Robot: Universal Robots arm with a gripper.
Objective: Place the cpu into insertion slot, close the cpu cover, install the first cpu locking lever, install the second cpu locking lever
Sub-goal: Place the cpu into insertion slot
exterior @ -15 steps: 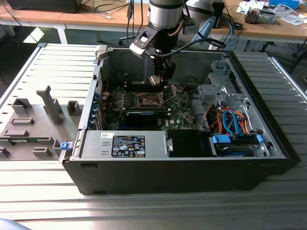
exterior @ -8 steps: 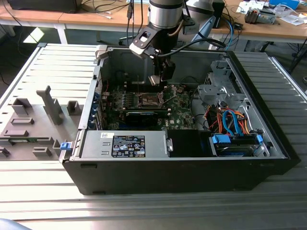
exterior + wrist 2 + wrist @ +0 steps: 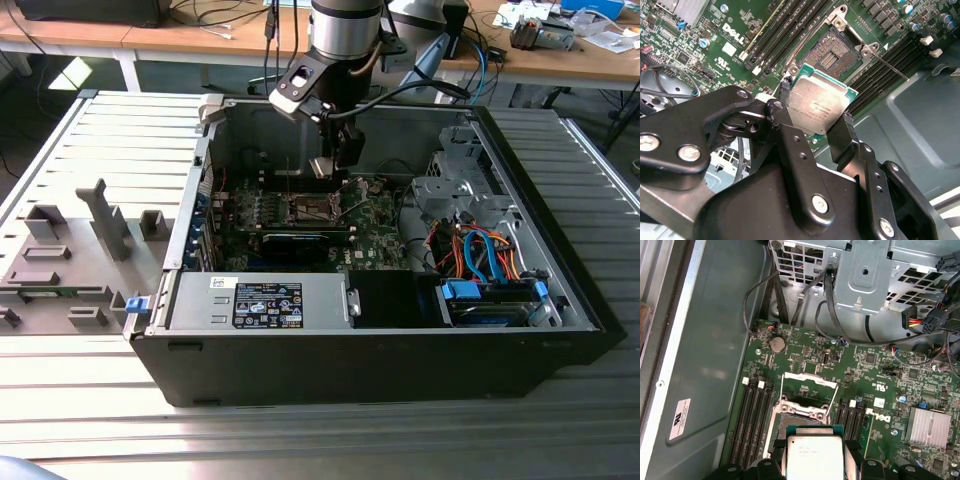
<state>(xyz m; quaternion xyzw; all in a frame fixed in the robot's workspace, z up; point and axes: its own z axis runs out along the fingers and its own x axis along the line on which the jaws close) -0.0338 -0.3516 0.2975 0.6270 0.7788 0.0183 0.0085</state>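
Note:
My gripper (image 3: 815, 114) is shut on the cpu (image 3: 819, 104), a flat square chip with a silvery top and green rim, held by two opposite edges between the black fingers (image 3: 781, 112). It hangs above the motherboard, a little off to one side of the insertion slot (image 3: 832, 54), whose dark contact field lies bare. In the first wrist view the cpu (image 3: 814, 452) sits just short of the slot (image 3: 801, 416). The cpu cover (image 3: 812, 380) stands tipped up behind it. Thin locking levers (image 3: 781, 390) stick up beside the socket. In the exterior view the gripper (image 3: 333, 166) hovers over the slot (image 3: 314, 207) inside the open computer case.
Long black memory slots (image 3: 754, 412) flank the socket on both sides. A metal drive cage (image 3: 865, 275) with dangling cables (image 3: 752, 295) stands past the board. The case walls (image 3: 200, 190) ring the workspace. A power supply (image 3: 260, 300) and blue-cabled drives (image 3: 490, 290) fill the near side.

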